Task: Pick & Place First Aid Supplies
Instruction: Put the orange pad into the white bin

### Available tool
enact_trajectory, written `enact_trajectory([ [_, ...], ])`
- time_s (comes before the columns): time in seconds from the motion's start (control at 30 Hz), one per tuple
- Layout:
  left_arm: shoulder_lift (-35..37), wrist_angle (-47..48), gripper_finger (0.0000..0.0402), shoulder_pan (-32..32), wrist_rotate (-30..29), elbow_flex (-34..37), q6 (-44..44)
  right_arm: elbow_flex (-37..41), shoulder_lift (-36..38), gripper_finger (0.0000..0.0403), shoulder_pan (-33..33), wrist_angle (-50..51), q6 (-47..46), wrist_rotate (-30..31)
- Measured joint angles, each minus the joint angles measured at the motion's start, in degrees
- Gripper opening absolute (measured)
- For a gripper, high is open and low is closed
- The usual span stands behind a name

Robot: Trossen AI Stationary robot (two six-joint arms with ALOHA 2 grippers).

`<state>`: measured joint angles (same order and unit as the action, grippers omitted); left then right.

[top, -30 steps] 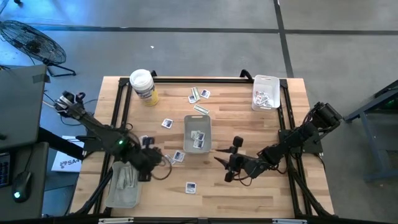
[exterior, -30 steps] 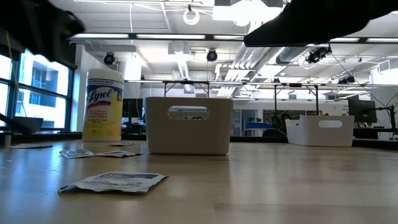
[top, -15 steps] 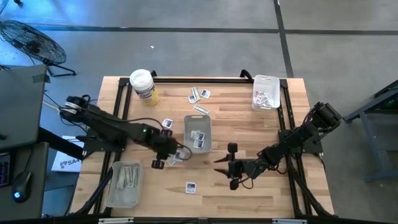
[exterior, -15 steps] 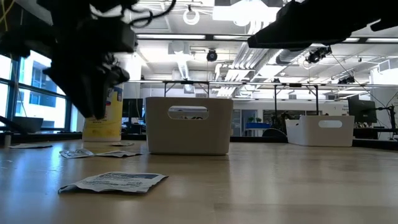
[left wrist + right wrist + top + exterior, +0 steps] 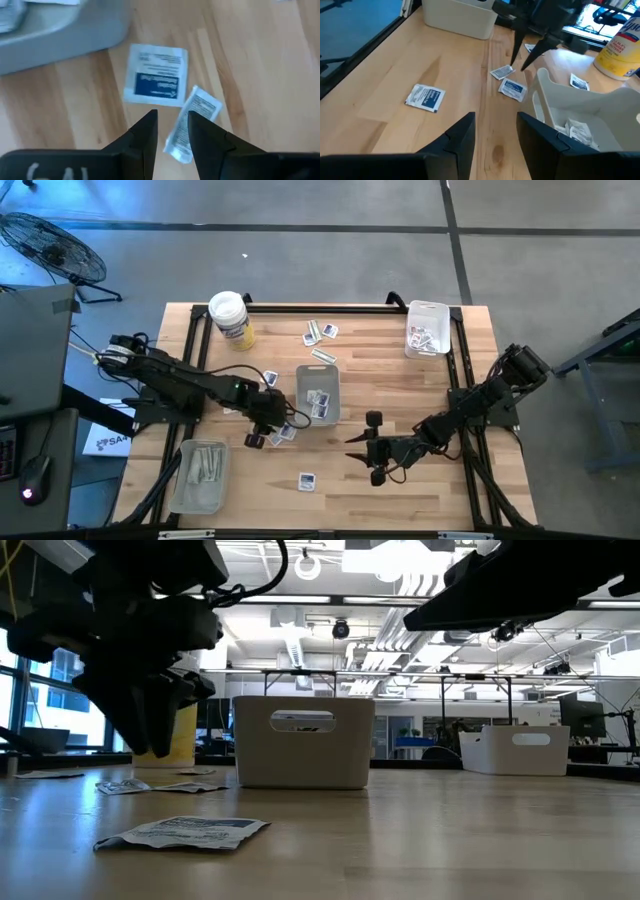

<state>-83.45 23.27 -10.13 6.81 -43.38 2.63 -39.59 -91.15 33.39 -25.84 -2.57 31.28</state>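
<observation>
Left hand [image 5: 262,434] shifted from corner tray to two packets [image 5: 172,107] beside centre tray [image 5: 318,393], spread, empty. Right hand [image 5: 362,450] spread, idle. Several packets still loose on surface [image 5: 400,490].

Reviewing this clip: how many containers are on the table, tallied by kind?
Trays: 3
Tub: 1
Total: 4

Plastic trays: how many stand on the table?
3: the middle tray at the table's centre, the corner tray at the high view's top right, the third tray at its bottom left. None seems hidden.
</observation>
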Motion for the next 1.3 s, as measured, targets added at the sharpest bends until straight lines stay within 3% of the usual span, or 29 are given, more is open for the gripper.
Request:
enact_trajectory([
  [0.63, -7.3, 0.5, 0.0102, 0.0, 0.2, -0.2, 0.2, 0.0, 0.0, 0.0138, 0.0, 1.6, -2.1, 0.3],
  [0.73, -7.3, 0.6, 0.0083, 0.0, 0.2, -0.2, 0.2, 0.0, 0.0, 0.0138, 0.0, 1.9, -2.1, 0.5],
  [0.87, -7.4, 0.9, 0.0028, 0.0, -0.3, -0.2, -0.6, 0.0, 0.0, 0.0138, 0.3, 3.3, -4.1, 4.5],
  [0.93, -7.4, 0.9, 0.0008, 0.0, -0.3, -0.2, -2.1, 0.0, 0.0, 0.0138, 0.8, 4.3, -5.3, 7.0],
  [1.3, -0.3, 9.2, 0.0001, -0.8, -0.5, -0.8, -17.3, 0.0, 0.0, 0.0138, 4.6, 5.3, -10.6, 10.9],
])
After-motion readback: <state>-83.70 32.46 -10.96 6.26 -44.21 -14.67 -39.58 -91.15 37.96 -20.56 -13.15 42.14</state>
